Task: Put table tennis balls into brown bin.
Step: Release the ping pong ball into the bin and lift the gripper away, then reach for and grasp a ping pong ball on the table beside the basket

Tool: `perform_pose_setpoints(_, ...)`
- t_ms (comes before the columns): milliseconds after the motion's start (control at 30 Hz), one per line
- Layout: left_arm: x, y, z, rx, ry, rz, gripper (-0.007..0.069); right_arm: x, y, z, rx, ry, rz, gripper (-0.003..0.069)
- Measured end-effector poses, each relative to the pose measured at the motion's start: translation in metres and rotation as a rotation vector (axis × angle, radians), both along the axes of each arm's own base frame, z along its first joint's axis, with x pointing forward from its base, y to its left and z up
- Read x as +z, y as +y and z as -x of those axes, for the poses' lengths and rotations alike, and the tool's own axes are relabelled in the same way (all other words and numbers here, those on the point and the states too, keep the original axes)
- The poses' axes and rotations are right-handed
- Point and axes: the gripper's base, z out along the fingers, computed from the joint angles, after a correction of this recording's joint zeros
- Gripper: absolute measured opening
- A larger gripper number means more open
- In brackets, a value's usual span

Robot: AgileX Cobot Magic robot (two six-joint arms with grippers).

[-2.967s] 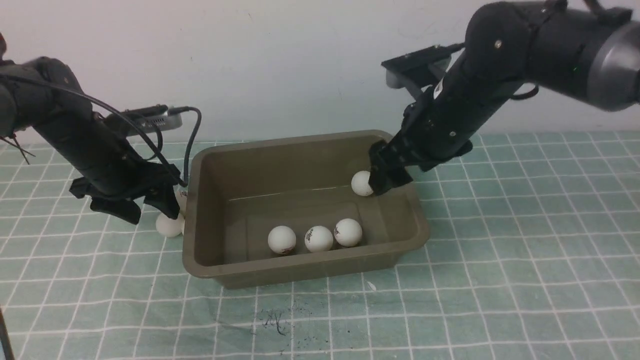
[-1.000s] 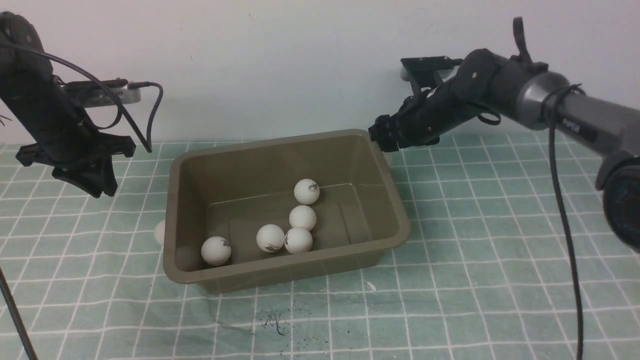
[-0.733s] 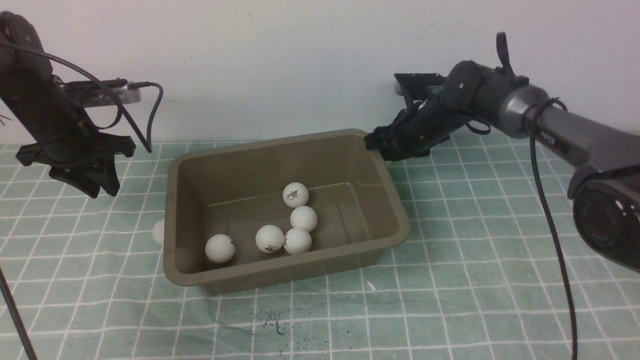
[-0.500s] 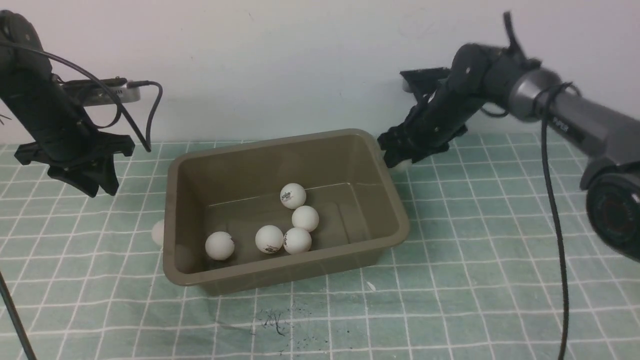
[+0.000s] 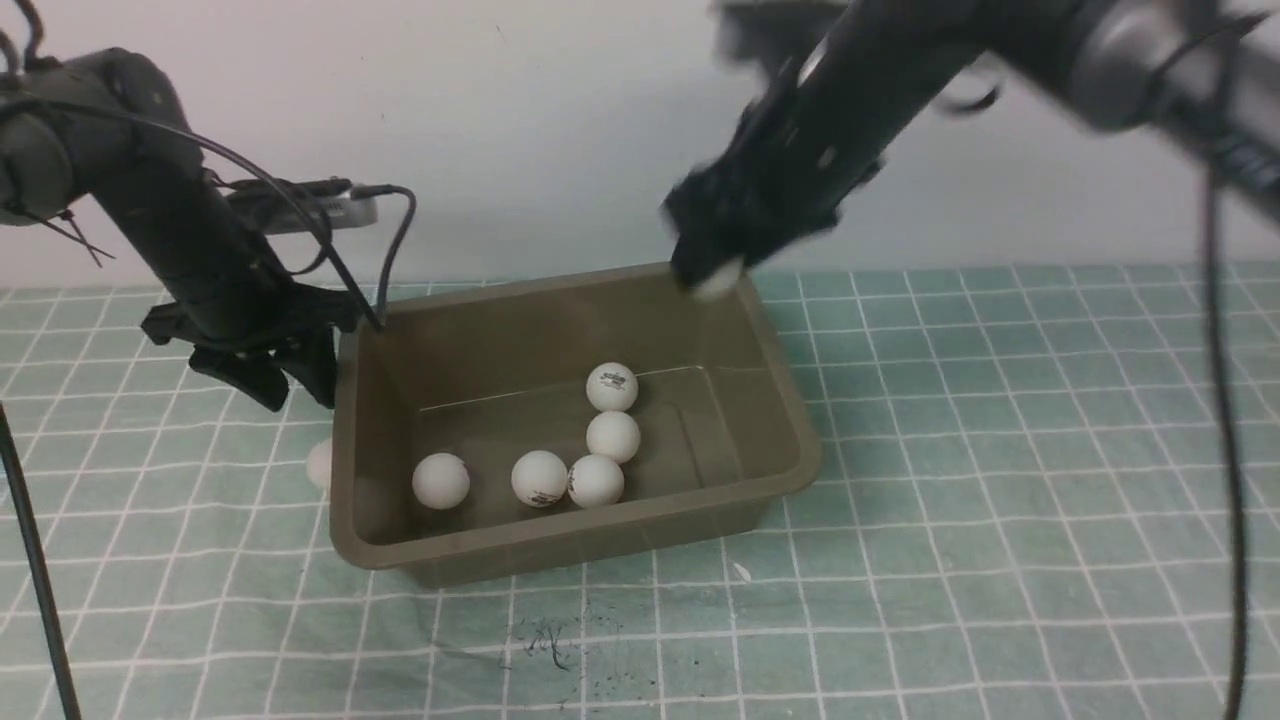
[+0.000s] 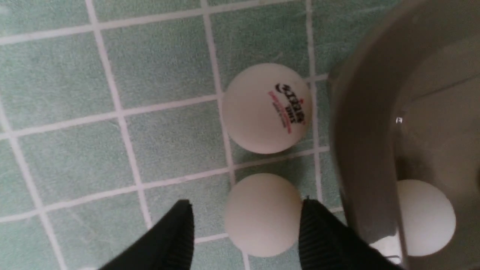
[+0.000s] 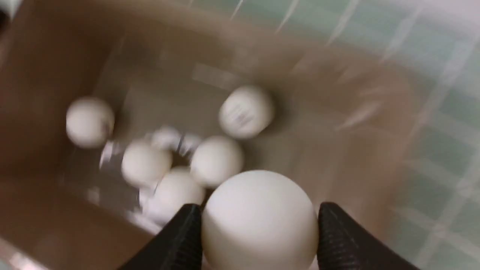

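Green cloth (image 5: pixel 1000 450) with white squares lies under everything, and a plain white wall (image 5: pixel 550 120) stands behind it. The brown bin (image 5: pixel 560 548) sits in the middle, and five table tennis balls (image 5: pixel 539 478) lie on its floor, three in a row near the front wall and two more behind them. The right gripper (image 5: pixel 712 272) looks blurry and hangs over the bin's far rim near the right corner, pinching a sixth ball (image 7: pixel 258 221) between its fingers (image 7: pixel 180 240). The left gripper (image 5: pixel 292 392) is low beside the bin's left wall, outside it, with its fingers partly open above a plain ball (image 6: pixel 262 214) on the cloth. Just beside that one lies a printed ball (image 6: pixel 267 108), close to the bin's rim. Its print is dark and red, but I cannot read the letters. Some balls in the bin have small dark marks too, too tiny to read.
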Motion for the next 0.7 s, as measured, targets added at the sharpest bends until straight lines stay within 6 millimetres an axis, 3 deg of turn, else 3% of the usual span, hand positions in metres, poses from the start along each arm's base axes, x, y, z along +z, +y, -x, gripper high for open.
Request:
perform_pose_setpoints(100,-0.001,-0.008,0.0,0.009,0.01,-0.029,0.0472,-0.052,0.019,-0.002,0.03,0.095,0.082,0.0414)
perform_pose_setpoints(133,-0.001,-0.009,0.0,0.01,0.011,-0.032,0.0481,-0.054,0.02,-0.002,0.029,0.098,0.086,0.0421)
perform_pose_setpoints(267,-0.001,-0.008,0.001,0.062,0.022,-0.043,0.0521,-0.081,0.01,-0.013,-0.023,0.12,0.167,0.0589)
perform_pose_setpoints(367,-0.001,-0.012,0.001,0.066,0.024,-0.04,0.0524,-0.085,-0.005,-0.019,-0.086,0.121,0.208,0.0637)
perform_pose_setpoints(500,-0.001,-0.019,0.001,0.047,0.023,-0.046,0.0524,-0.07,-0.024,-0.024,-0.133,0.1,0.199,0.0618)
perform_pose_setpoints(533,-0.001,-0.023,0.001,0.034,0.023,-0.055,0.0524,-0.049,-0.037,-0.025,-0.165,0.063,0.183,0.0586)
perform_pose_setpoints(700,-0.007,-0.025,0.004,0.035,0.046,-0.063,0.0524,0.008,-0.064,-0.017,-0.231,-0.04,0.13,0.0527)
